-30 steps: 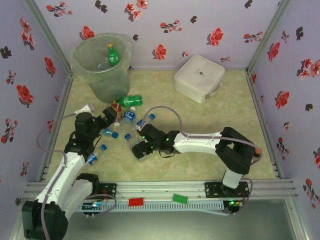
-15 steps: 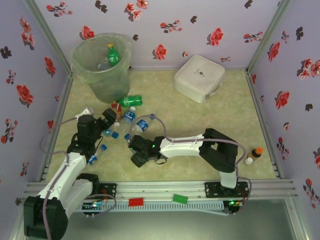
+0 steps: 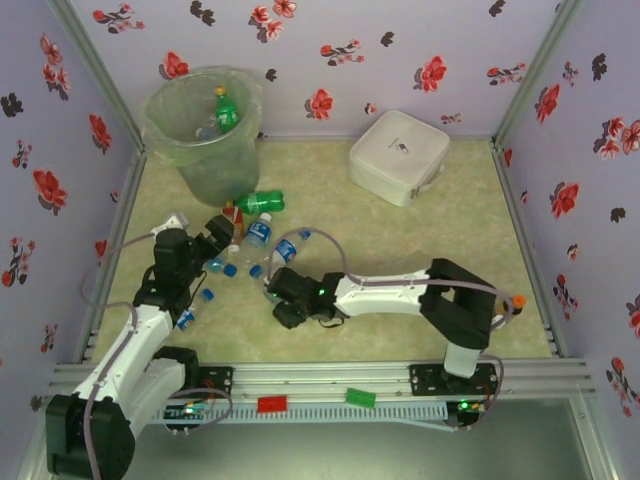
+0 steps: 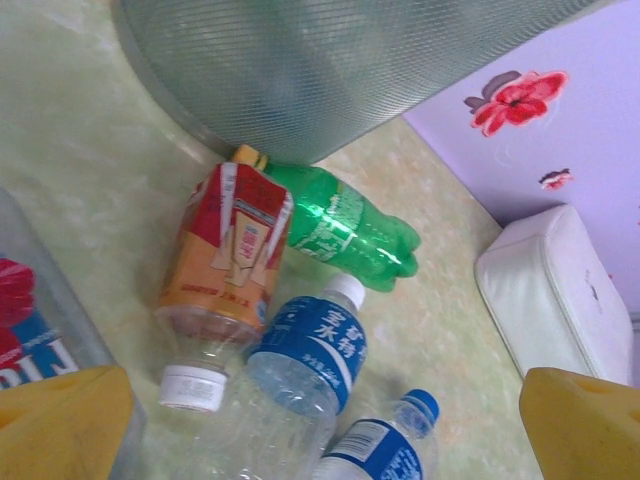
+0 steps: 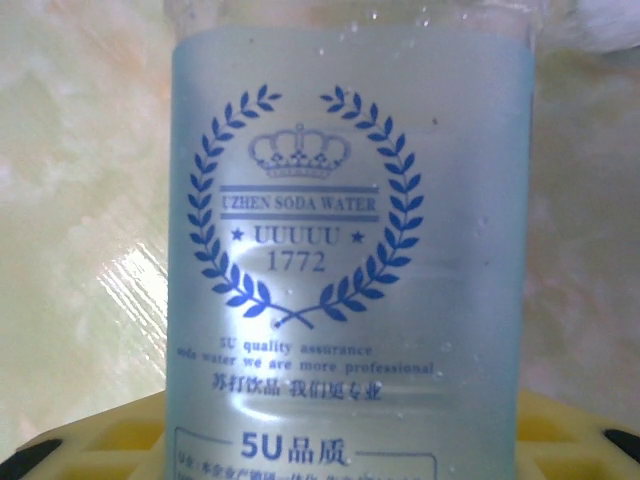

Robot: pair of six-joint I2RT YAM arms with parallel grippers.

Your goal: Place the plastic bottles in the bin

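Several plastic bottles lie in a cluster left of centre: a green one (image 3: 262, 202) (image 4: 345, 225), an orange-red labelled one (image 4: 225, 260) with a white cap, and clear blue-labelled ones (image 3: 258, 232) (image 4: 310, 350). The pale-green bin (image 3: 205, 135) (image 4: 330, 60) stands at the back left with a green bottle (image 3: 226, 108) inside. My left gripper (image 3: 218, 240) (image 4: 325, 410) hovers open above the cluster, its yellow fingers (image 4: 60, 420) wide apart. My right gripper (image 3: 285, 298) (image 5: 340, 445) is shut on a clear bottle with a pale blue crest label (image 5: 345, 250), low over the table.
A white square lidded box (image 3: 398, 155) (image 4: 555, 290) sits at the back right. Loose blue-capped bottles (image 3: 205, 295) lie beside the left arm. An orange cap (image 3: 517, 299) peeks out by the right arm's elbow. Flowered walls close in three sides.
The right gripper has closed on the pale blue labelled bottle, and its arm has folded and shifted. The left arm has barely moved and stays open.
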